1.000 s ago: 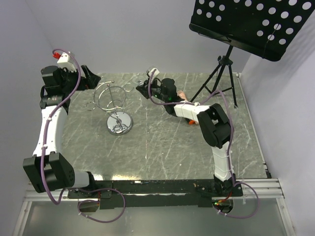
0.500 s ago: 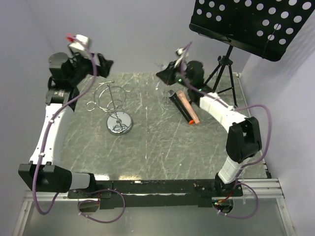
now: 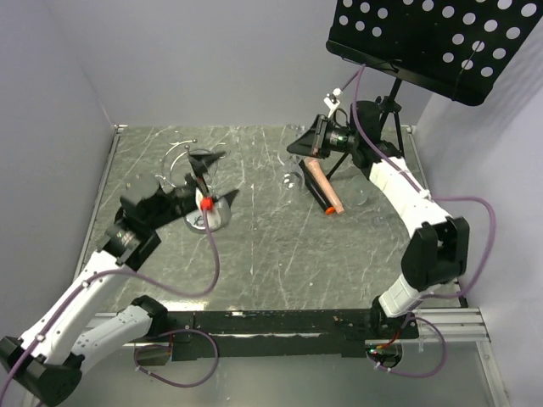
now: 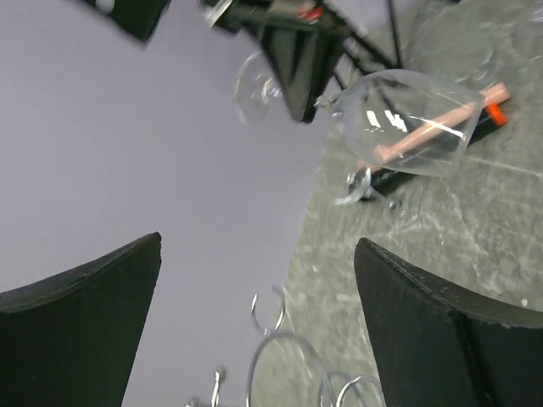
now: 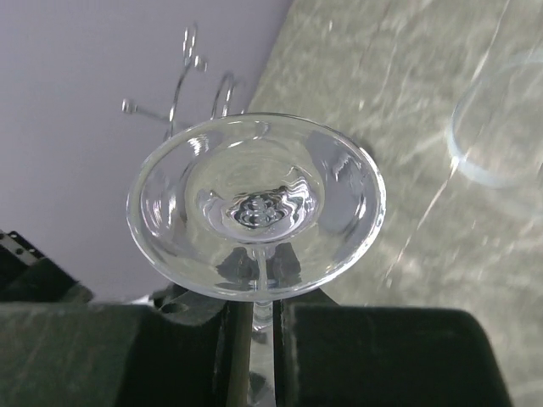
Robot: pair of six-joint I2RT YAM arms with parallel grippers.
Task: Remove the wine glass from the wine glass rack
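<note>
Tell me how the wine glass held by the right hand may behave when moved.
The wine glass looks thin and clear, so probably fragile and light. The right hand pinches only its smooth narrow stem, so it could slip or pivot.

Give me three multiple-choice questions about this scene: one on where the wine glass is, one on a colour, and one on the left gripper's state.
1. Where is the wine glass?
A) hanging on the rack
B) in the right gripper
C) lying at the table's near edge

2. What colour is the music stand?
A) black
B) white
C) red

3. What state is the left gripper in?
A) shut on the rack's pole
B) shut on a glass
C) open and empty

Answers:
1 B: the right wrist view shows the stem clamped in that gripper.
2 A: its perforated desk and tripod legs are black.
3 C: its jaws stand wide apart with nothing between them.
</note>
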